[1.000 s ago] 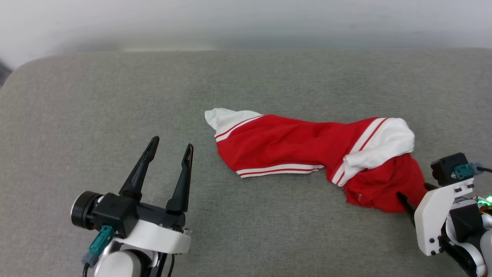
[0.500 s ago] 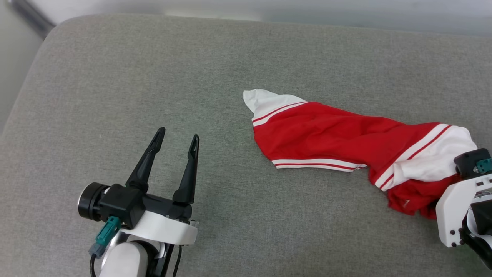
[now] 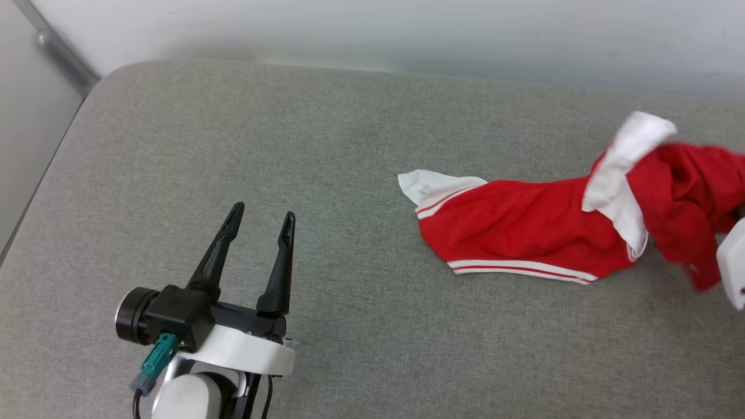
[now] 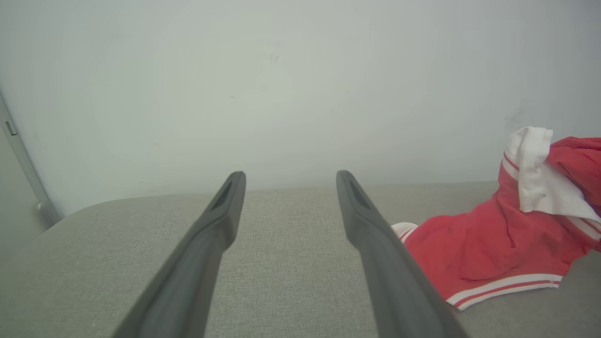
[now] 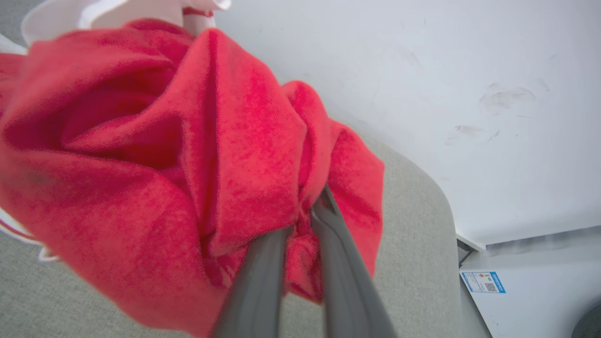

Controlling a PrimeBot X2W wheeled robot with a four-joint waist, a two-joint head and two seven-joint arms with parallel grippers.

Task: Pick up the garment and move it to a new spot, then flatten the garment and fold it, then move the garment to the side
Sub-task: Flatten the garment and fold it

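- The right gripper [image 5: 307,213] is seen clenched on a bunched red fold of the garment [image 5: 141,164], and the cloth is pinched between its two dark fingers [image 5: 342,281]
- In the head view, a white part of that arm's housing [image 3: 734,265] is seen at the right edge, just beside the hanging red cloth
- The gripped end of the garment is held raised above the grey cushioned surface [image 3: 291,145], and a white sleeve [image 3: 625,157] is draped over it
- The other end of the garment is left lying on the surface, where a second white sleeve [image 3: 428,186] and a red-white striped hem [image 3: 524,269] are shown
- The left gripper [image 3: 262,212] is held released, with its fingers spread apart, well apart from the garment on the robot's left
- A pale wall [image 3: 407,29] is seen behind the surface
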